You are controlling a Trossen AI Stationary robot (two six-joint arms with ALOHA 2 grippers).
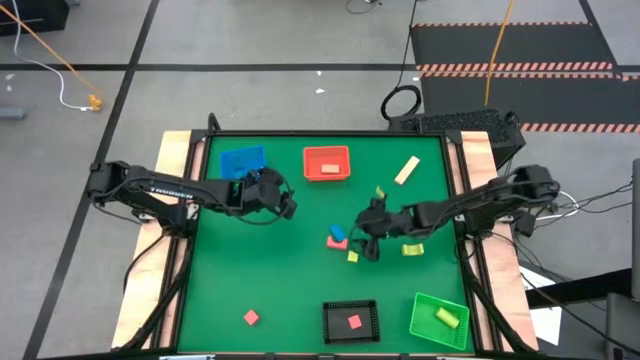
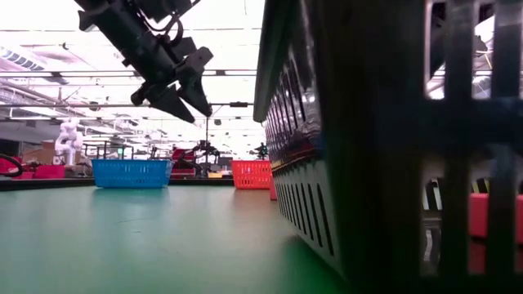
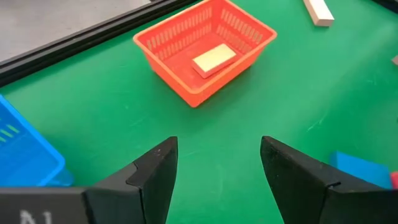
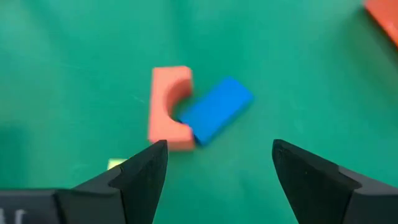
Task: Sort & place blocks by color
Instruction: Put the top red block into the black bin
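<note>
My right gripper (image 1: 363, 238) is open and hovers just right of a blue block (image 4: 214, 109) and a notched pink block (image 4: 169, 106), which lie touching on the green table. It touches neither. Small yellow blocks (image 1: 352, 256) (image 1: 412, 249) lie near it, and another yellow block (image 1: 380, 190) lies farther back. A tan bar (image 1: 406, 170) lies toward the far right. My left gripper (image 3: 217, 168) is open in the air beside the blue tray (image 1: 242, 160) and holds nothing. A pale block (image 3: 213, 59) lies in the red tray (image 3: 205, 50).
Along the near edge stand a black tray (image 1: 351, 321) holding a pink block (image 1: 354, 322) and a green tray (image 1: 440, 318) holding a yellow block (image 1: 446, 317). A lone pink block (image 1: 251, 317) lies near left. In the low view the black tray's wall (image 2: 368, 163) fills the right side.
</note>
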